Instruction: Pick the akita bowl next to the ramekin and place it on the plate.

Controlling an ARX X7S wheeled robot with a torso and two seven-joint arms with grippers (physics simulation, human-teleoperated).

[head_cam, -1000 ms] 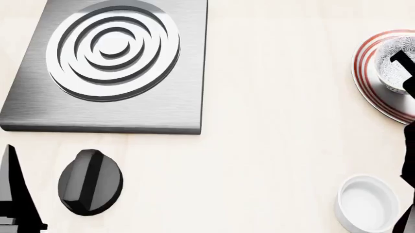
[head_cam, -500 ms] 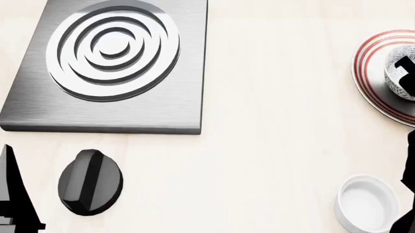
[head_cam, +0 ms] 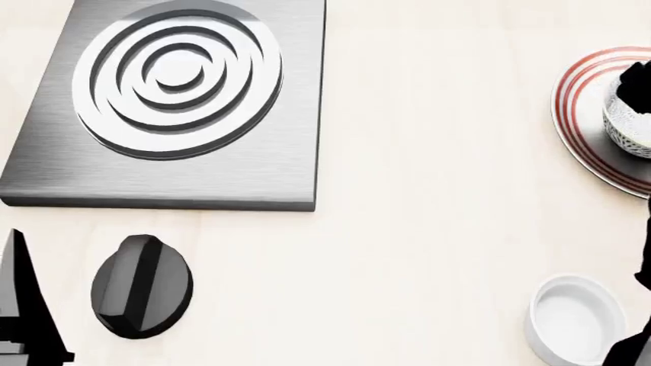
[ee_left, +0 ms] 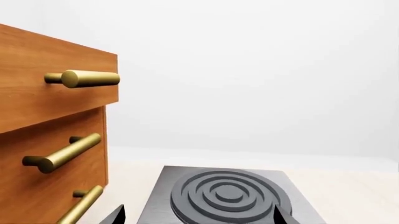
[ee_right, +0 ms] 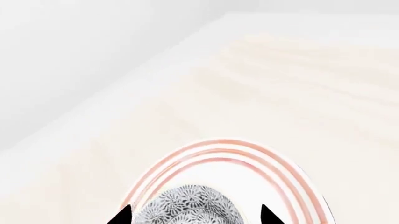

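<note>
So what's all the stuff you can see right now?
bowl: one, grey-and-white pattern, on the plate at the head view's right edge.
plate: one, white with red rings, far right.
ramekin: one, plain white, near right on the table.
burner: one, silver rings on a steel slab, far left.
knob: one, black, near left, in front of the burner.
drawers: wooden, brass handles, seen only from the left wrist.
table: one, pale wood, under everything.
left gripper: black tips wide apart, near the burner.
right gripper: black tips either side of the bowl.
</note>
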